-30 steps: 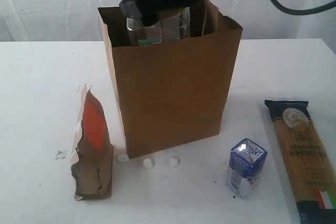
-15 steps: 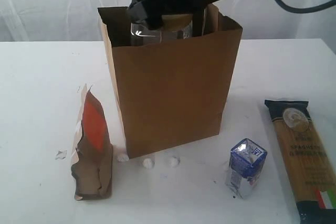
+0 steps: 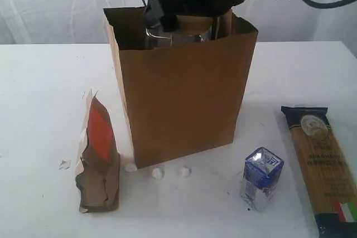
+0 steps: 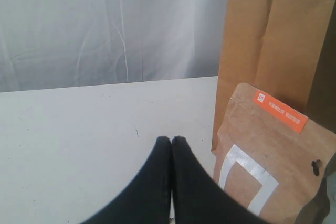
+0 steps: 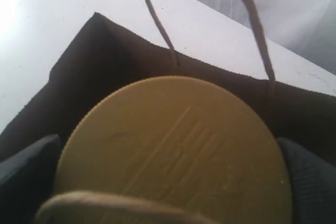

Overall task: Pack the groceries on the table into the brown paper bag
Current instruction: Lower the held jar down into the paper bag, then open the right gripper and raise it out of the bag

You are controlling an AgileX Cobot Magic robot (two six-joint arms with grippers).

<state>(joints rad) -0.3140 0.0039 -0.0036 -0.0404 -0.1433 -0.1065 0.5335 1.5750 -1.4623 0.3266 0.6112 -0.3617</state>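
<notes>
Backdrop: white curtain behind a white table (image 3: 44, 93), with the brown paper bag (image 3: 184, 98) upright in the middle.
Right claw (image 3: 167, 22): wide open around the tan-lidded clear jar (image 5: 173, 150), 1 finger (image 5: 26, 182) on each side of the lid.
Jar position: in the bag's mouth, glass body partly below the rim, lid about level with it.
Step in hand: by my judgement, letting go of the jar in the bag.
Doing it well: keep the open fingers clear of the lid and the jar upright. Knocked, glass could crack or tip the bag.
Handle (image 5: 157, 19): the paper loops hang close to the lid, so I should keep my wrist from snagging them.
Left claw (image 4: 171, 145): tips pressed together, empty, well above the table near the brown pouch (image 4: 268, 166).
Left to pack: the pouch, the small blue-white carton (image 3: 261, 178) and the long spaghetti packet (image 3: 323, 165), all outside the bag.
</notes>
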